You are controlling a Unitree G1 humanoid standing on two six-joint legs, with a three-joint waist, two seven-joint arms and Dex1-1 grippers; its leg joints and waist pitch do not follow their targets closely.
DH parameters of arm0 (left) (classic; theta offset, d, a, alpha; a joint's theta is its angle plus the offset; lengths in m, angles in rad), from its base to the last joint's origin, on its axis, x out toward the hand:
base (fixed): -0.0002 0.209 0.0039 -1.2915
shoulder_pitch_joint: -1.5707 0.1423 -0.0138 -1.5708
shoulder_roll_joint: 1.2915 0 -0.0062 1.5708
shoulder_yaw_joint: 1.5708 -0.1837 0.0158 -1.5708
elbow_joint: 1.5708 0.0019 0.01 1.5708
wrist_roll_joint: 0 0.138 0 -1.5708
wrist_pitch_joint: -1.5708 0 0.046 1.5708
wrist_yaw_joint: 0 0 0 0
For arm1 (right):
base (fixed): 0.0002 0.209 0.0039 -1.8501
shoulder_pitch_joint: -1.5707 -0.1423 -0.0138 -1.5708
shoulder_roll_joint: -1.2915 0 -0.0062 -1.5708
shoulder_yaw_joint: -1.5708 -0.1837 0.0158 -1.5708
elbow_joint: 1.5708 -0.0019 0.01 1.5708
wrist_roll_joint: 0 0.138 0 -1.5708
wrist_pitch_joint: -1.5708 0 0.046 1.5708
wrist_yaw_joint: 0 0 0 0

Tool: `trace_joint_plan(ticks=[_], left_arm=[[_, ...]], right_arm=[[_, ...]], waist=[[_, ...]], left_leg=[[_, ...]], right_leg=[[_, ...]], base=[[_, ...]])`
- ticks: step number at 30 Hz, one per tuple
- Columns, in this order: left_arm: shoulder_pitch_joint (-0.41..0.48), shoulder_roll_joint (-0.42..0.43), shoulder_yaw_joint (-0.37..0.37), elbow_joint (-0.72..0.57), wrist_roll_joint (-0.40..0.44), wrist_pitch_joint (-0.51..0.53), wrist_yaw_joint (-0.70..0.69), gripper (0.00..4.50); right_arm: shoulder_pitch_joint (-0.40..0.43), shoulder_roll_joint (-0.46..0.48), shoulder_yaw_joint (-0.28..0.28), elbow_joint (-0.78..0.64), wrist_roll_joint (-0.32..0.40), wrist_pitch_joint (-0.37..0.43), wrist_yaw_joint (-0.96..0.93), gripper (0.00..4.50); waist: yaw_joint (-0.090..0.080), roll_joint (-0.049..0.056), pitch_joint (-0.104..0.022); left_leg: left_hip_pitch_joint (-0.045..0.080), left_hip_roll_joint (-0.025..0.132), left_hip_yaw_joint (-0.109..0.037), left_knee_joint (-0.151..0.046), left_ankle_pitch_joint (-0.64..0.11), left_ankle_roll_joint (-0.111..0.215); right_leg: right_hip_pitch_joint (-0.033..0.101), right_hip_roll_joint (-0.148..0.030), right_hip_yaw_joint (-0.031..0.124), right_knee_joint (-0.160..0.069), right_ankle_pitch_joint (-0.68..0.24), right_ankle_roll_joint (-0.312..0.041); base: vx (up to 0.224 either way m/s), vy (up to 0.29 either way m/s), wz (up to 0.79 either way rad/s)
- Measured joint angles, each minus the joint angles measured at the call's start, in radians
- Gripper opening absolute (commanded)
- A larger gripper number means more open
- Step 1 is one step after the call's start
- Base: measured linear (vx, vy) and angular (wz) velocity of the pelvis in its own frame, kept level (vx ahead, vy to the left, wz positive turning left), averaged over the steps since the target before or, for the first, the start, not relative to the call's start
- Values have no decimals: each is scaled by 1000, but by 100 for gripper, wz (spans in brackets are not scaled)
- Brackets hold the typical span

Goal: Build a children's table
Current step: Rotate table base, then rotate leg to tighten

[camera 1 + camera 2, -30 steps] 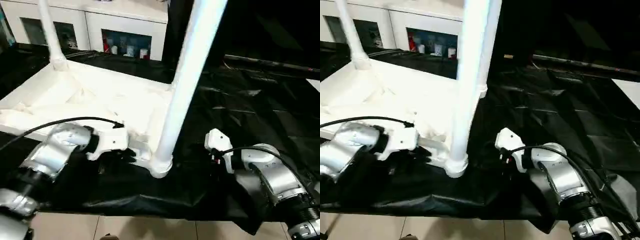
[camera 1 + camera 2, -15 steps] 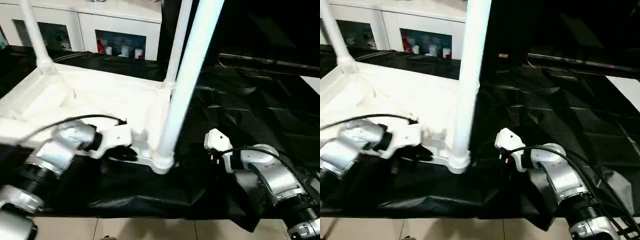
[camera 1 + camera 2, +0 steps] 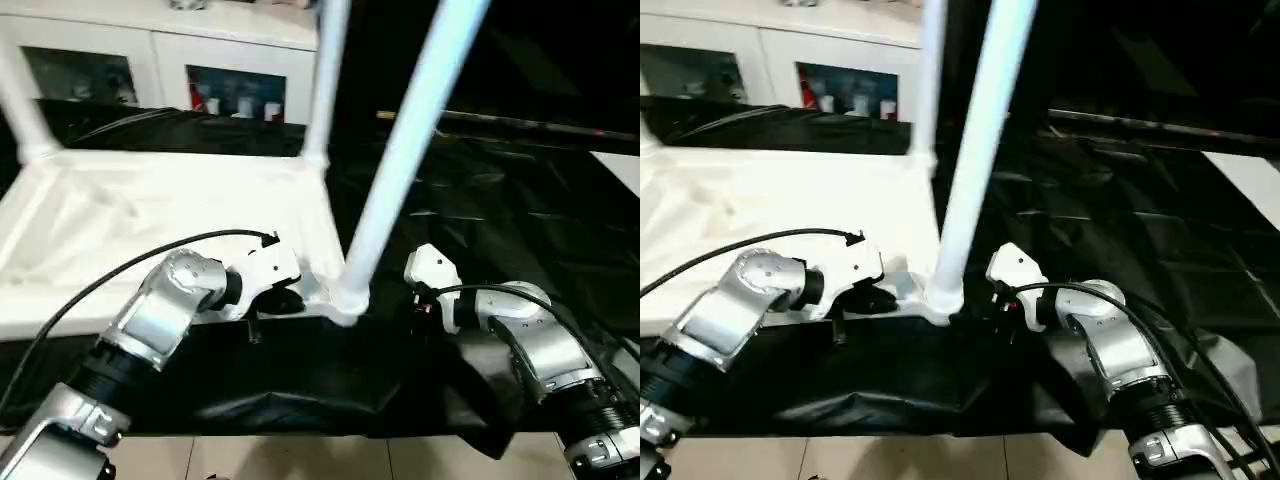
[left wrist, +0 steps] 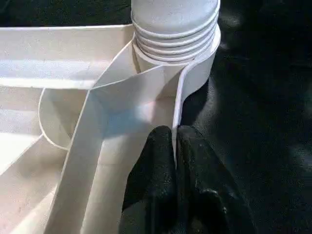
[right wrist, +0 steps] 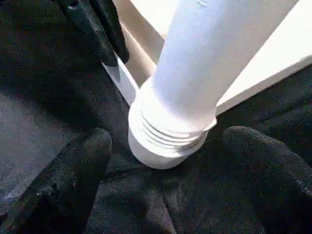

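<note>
The children's table [image 3: 150, 215] lies upside down at the near edge of the black work table [image 3: 520, 230]. The left gripper [image 4: 174, 146] pinches its rim beside the near leg [image 3: 400, 170]; the right gripper [image 5: 165, 161], spread wide, flanks the socket. Next, probably, close and twist the leg home.

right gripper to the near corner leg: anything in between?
Nothing visible. The right gripper is open, its fingers either side of the leg base at the corner socket, only black cover beneath. The left gripper is shut on the table rim beside that socket, not between.
</note>
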Motion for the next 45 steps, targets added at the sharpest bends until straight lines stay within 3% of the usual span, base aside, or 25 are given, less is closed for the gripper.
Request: trace_joint_plan(ticks=[6,8,10,28,29,35,42,45], left_arm=[[22,-16,29,24,-18,-87,11,70],[23,-2,30,44,-26,-89,-6,96],[21,10,32,49,-32,-97,-20,96],[-83,-22,32,284,-44,-253,-83,96],[-86,-24,32,294,-44,-262,-84,69],[-108,-33,32,349,-51,-296,-109,21],[-123,-33,34,373,-51,-291,-150,7],[-124,-35,39,368,-58,-244,-150,7]], right_arm=[[0,3,0,-6,1,5,-2,425],[0,5,1,-7,2,6,-1,425],[0,5,1,-7,2,7,0,425],[6,-8,-5,-16,9,23,10,425],[6,-9,-5,-16,9,24,10,425],[14,-11,-5,-26,9,24,10,425],[15,-11,-5,-28,11,23,12,425],[17,-6,-8,-28,14,23,8,425]], waist=[[5,0,0],[7,0,0],[9,0,0],[27,3,0],[27,3,0],[27,4,0],[27,5,0],[26,6,0]], left_leg=[[-1,0,-1,0,0,0],[-7,0,-1,0,0,0],[-15,0,-1,-1,0,0],[-14,1,-2,0,0,0],[-14,1,-2,0,0,0],[-13,1,-2,0,0,0],[-13,1,-2,0,0,0],[-13,1,-1,0,0,0]], right_leg=[[-3,0,-1,-1,0,0],[-8,0,-2,-1,0,0],[-10,0,-2,-1,0,-1],[-9,0,-3,-2,2,0],[-9,0,-3,-2,2,-1],[-8,0,-3,-2,3,-1],[-7,0,-3,-4,3,-1],[-7,0,-3,-4,3,-1]], base=[[0,0,0],[0,0,0],[0,0,0],[0,0,0],[0,0,0],[0,0,0],[0,0,0],[0,0,0]])
